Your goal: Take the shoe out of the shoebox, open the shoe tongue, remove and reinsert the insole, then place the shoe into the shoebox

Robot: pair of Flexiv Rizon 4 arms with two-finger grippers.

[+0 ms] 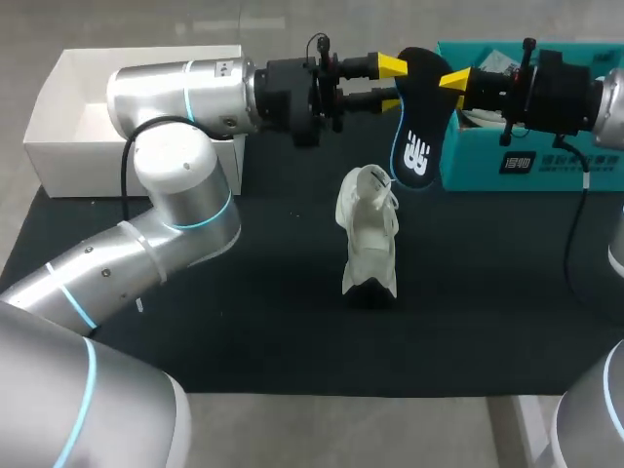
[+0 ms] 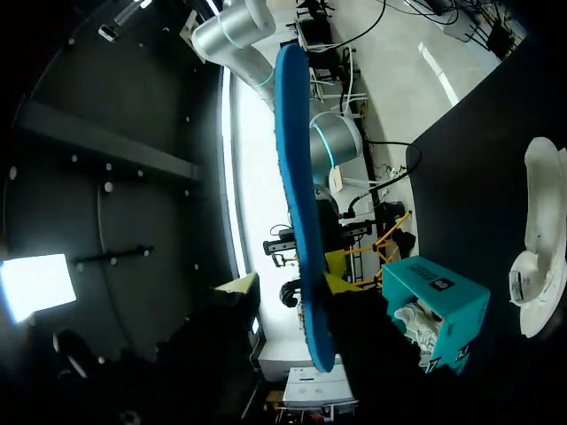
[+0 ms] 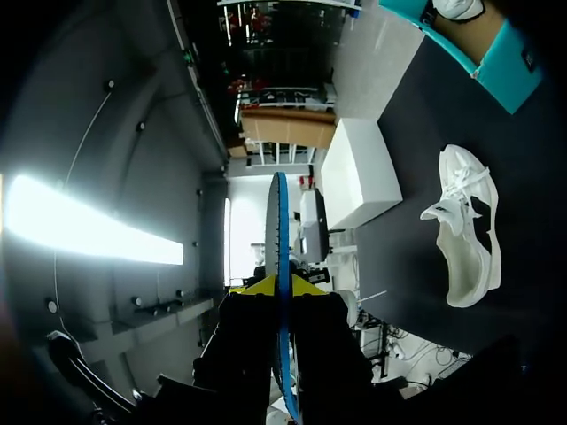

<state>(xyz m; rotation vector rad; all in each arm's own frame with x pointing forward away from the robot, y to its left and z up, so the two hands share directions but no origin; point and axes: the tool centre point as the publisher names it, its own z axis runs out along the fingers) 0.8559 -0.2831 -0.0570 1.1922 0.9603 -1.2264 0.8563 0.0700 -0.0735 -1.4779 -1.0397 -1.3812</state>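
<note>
Head view: a flat, thin black insole (image 1: 419, 117) with a blue rim hangs between both sets of fingers, over the black-matted table (image 1: 244, 322). The right fingers (image 1: 453, 80) are clenched on its upper edge; the right wrist view shows both yellow tips pressed against the thin blue edge from either side. The left fingers (image 1: 395, 83) stand spread. In the left wrist view the insole runs edge-on between them, one tip against it and the other apart. Below lies the white knit shoe (image 1: 369, 234). The teal cardboard shoebox (image 1: 546, 166) sits behind the right fingers.
</note>
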